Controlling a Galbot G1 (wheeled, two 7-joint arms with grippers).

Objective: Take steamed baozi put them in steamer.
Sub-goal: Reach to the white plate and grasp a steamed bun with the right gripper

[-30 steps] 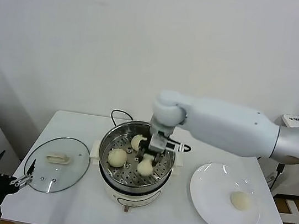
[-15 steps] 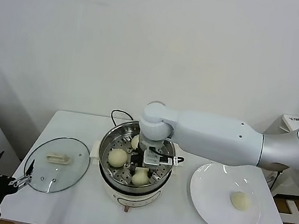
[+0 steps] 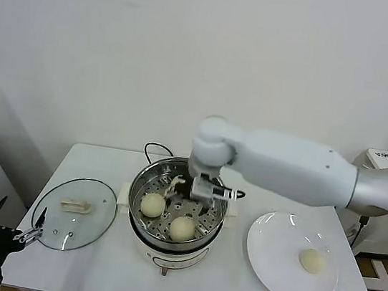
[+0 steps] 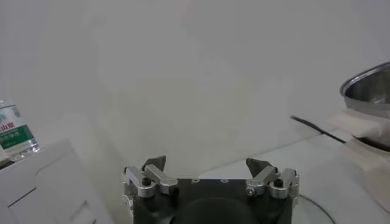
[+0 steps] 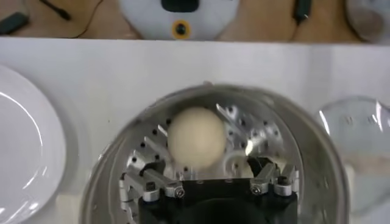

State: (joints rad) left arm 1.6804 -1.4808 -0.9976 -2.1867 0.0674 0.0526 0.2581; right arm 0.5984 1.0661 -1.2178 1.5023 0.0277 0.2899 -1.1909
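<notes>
Three baozi are seen in the steamer; the right gripper is spread wide, empty. The last bun must be fetched next.

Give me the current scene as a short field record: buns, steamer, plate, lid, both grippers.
buns in steamer: three, near bun, left bun, far bun partly hidden
bun on plate: last bun
steamer: steamer at table centre, uncovered
plate: plate on the steamer's right
lid: lid flat on the table, on the steamer's left
right gripper: right gripper open, over the steamer, holding nothing
left gripper: left gripper open, parked off the table's left corner
</notes>
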